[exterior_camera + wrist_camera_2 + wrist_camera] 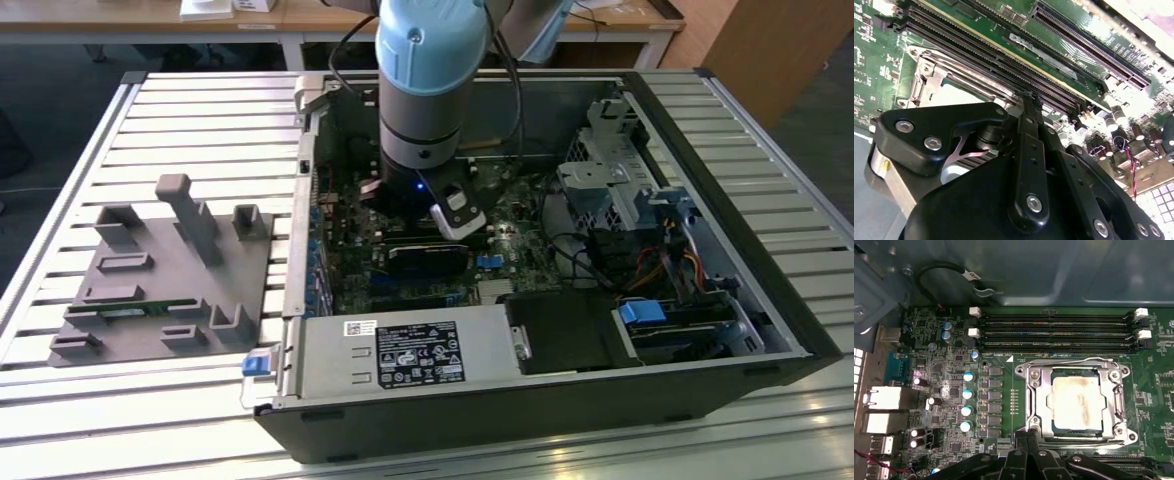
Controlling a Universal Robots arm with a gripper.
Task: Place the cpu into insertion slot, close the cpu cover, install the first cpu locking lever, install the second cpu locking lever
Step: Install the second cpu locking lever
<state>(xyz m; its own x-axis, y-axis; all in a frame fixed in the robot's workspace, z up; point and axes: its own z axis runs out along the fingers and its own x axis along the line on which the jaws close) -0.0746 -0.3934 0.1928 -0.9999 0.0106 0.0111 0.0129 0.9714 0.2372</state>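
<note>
Cpu (1077,402) under closed cpu cover (1036,400)

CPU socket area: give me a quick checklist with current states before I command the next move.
1. Chip seated in the socket: ok, it lies flat and square.
2. Cover frame down around the chip: ok.
3. Locking levers latched: cannot tell.
4. Gripper position: ok, at the socket's edge.
5. Finger state: closed, empty.
6. Memory slots beside the socket unobstructed: ok.
</note>
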